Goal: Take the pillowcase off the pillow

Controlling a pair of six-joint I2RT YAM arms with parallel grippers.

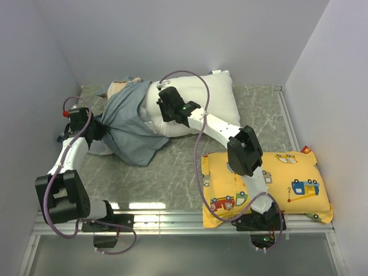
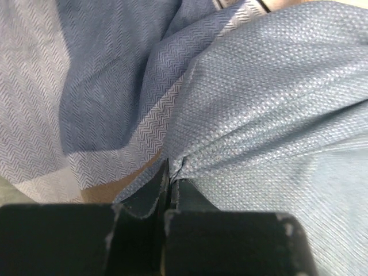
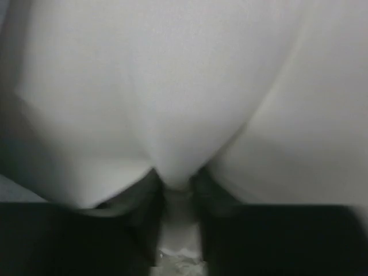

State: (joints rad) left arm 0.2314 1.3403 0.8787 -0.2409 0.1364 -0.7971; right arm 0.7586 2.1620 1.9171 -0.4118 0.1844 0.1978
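Note:
The white pillow (image 1: 213, 98) lies at the back of the table, its right part bare. The pillowcase (image 1: 129, 123), dusty blue-grey inside out with beige patches at the back, is bunched over the pillow's left end. My left gripper (image 1: 100, 131) is shut on a fold of the pillowcase (image 2: 259, 103) at its left edge; the jaws pinch the fabric in the left wrist view (image 2: 169, 181). My right gripper (image 1: 163, 99) is shut on a pinch of the pillow's white cover (image 3: 178, 115) next to the pillowcase's rim; the fold sits between its jaws (image 3: 178, 184).
A yellow pillow (image 1: 287, 184) printed with cartoon vehicles lies at the front right, under my right arm. White walls close in the left, back and right. A metal rail (image 1: 172, 221) runs along the near edge.

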